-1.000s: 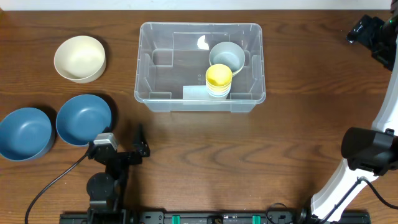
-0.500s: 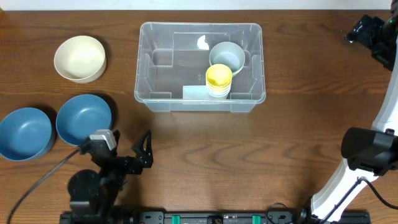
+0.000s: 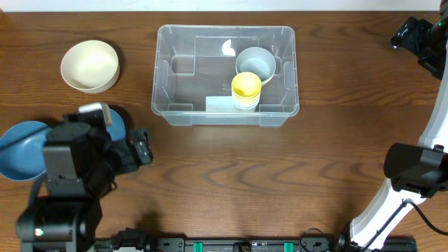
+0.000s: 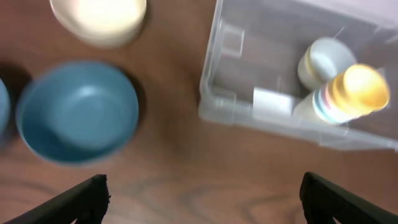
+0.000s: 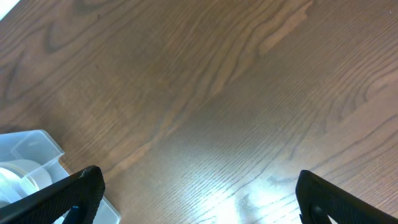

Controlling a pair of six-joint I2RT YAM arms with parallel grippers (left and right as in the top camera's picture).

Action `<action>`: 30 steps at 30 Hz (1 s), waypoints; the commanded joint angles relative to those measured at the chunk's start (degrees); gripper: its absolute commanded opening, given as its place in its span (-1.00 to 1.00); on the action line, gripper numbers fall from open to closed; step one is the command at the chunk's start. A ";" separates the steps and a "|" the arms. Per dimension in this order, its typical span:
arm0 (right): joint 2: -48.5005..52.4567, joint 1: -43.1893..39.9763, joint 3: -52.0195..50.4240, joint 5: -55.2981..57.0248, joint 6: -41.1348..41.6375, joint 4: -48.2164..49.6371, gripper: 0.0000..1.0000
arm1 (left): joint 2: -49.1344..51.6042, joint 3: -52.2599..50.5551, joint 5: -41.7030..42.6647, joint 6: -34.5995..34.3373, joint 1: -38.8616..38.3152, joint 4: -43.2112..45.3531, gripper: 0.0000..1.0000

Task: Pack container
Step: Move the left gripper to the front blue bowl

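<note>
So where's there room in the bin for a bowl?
The bin is bare on its left, from the left wall to the yellow cups. Its right is crowded: those cups and a grey cup. The table right of the bin is bare.

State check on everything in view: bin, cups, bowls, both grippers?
container: open, no lid, cups inside
cup stack: upright, yellow on top
grey cup: upright, empty
cream bowl: upright, empty, outside container
blue bowl: upright, empty
second blue bowl: upright, partly hidden
left gripper: open, empty
right gripper: open, empty
</note>
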 commanded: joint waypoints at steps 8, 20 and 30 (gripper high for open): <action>-0.07 -0.33 0.26 0.42 -0.07 -0.04 0.99 | 8.04 3.39 -14.95 3.08 0.24 1.66 0.96; -0.07 -0.33 0.26 0.42 -0.07 -0.04 0.99 | 35.23 3.37 -15.08 -1.07 0.50 9.62 0.96; -0.07 -0.33 0.26 0.42 -0.07 -0.04 0.98 | 46.14 3.34 -13.46 -9.51 4.90 10.08 0.81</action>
